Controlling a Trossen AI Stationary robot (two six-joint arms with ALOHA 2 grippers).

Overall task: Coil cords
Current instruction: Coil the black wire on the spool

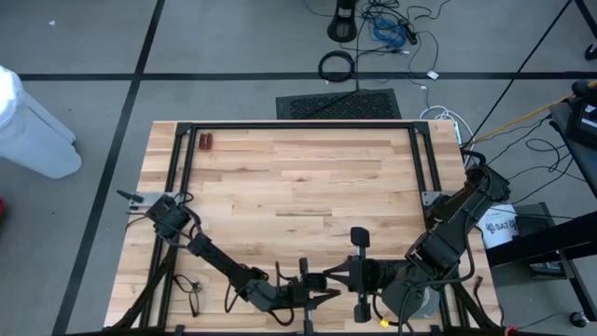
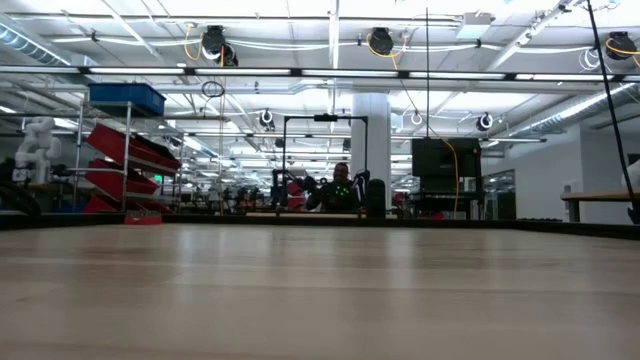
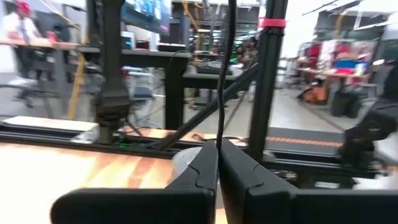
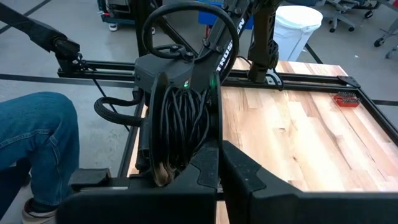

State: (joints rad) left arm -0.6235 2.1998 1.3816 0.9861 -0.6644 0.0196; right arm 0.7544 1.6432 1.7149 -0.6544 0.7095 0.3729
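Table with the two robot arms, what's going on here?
Both arms are bunched at one edge of the table, coiling cord. The left end effector is shut on a thin black cord running up from its tips. The right end effector, also shut, sits beside a bundle of black loops draped over the other arm; whether it grips them isn't clear.

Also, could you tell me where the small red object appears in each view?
High view: red object inside the black frame's far left corner.
Low view: cannot pick it out.
Left wrist view: not in it.
Right wrist view: beside the frame's corner.
Shared landmark: that frame corner.
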